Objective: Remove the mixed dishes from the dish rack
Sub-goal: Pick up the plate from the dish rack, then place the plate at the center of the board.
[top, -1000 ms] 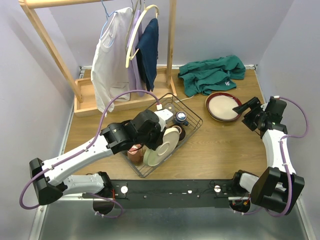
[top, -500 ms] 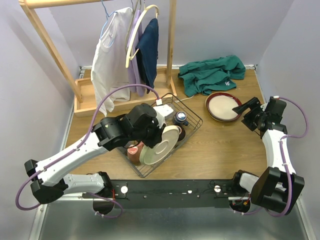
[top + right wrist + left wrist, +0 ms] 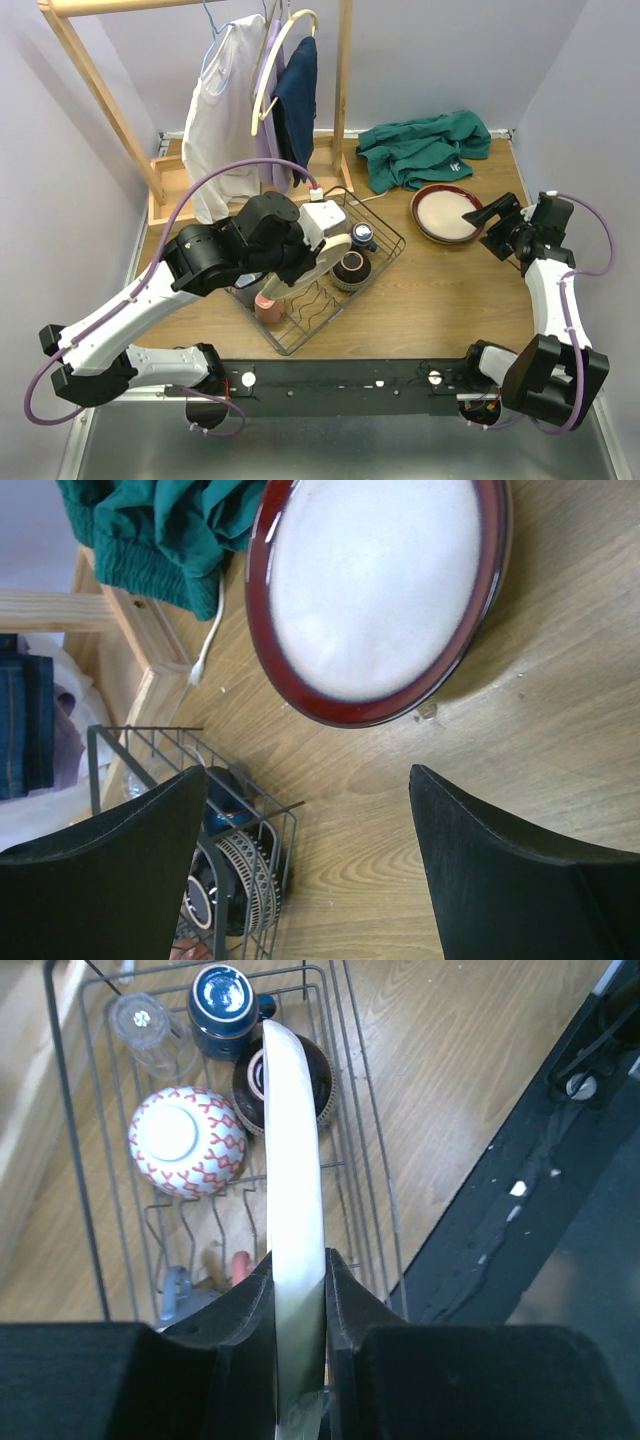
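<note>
The black wire dish rack [image 3: 393, 241] stands mid-table. My left gripper [image 3: 312, 262] is shut on a cream plate [image 3: 337, 254] and holds it on edge above the rack; in the left wrist view the gripper [image 3: 298, 1290] pinches the plate's rim [image 3: 295, 1150]. Below in the rack [image 3: 357, 1110] are a red-and-white patterned bowl [image 3: 186, 1140], a blue cup [image 3: 225, 995], a clear glass [image 3: 145, 1025], a dark bowl [image 3: 322, 1085], a red cup [image 3: 240, 1265] and a grey cup [image 3: 175, 1285]. My right gripper [image 3: 495, 225] is open and empty beside a red-rimmed cream plate [image 3: 447, 213] on the table.
A wooden clothes rack [image 3: 200, 120] with hanging garments stands at the back left, close behind the dish rack. A green cloth [image 3: 425, 147] lies at the back right, beside the red-rimmed plate [image 3: 375, 580]. The table's black front rail [image 3: 540, 1210] runs below the rack.
My left arm has lifted the cream plate up out of the rack's front dividers and drawn it back and left. The right arm has not moved.
</note>
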You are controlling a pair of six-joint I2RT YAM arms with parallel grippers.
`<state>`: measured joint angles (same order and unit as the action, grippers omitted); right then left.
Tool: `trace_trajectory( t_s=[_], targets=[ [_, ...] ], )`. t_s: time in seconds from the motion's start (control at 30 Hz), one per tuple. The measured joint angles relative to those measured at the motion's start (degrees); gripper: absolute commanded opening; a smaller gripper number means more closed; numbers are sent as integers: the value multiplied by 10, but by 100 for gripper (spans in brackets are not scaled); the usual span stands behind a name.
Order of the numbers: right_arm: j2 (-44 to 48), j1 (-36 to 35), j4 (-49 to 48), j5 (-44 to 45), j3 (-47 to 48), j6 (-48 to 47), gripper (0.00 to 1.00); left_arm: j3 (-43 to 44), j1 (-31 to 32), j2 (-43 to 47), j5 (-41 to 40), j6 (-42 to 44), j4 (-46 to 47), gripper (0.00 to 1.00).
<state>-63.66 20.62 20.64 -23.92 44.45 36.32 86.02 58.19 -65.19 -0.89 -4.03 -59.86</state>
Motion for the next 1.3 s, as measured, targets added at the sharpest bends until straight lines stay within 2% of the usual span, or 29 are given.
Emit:
trace_trajectory(
  t_s=[0.3, 0.63, 1.03, 1.3],
  targets=[
    [24, -5, 0, -54, 2, 36, 89, -6, 0, -8, -13, 118, 28, 0],
    [68, -46, -23, -117, 0, 113, 89, -111, 28, -9, -44, 285, 163, 0],
    [74, -102, -35, -158, 1, 181, 89, -194, 121, -84, -191, 501, 412, 0],
    [61, -127, -59, -175, 5, 205, 89, -202, 142, -162, -238, 586, 534, 0]
  ],
)
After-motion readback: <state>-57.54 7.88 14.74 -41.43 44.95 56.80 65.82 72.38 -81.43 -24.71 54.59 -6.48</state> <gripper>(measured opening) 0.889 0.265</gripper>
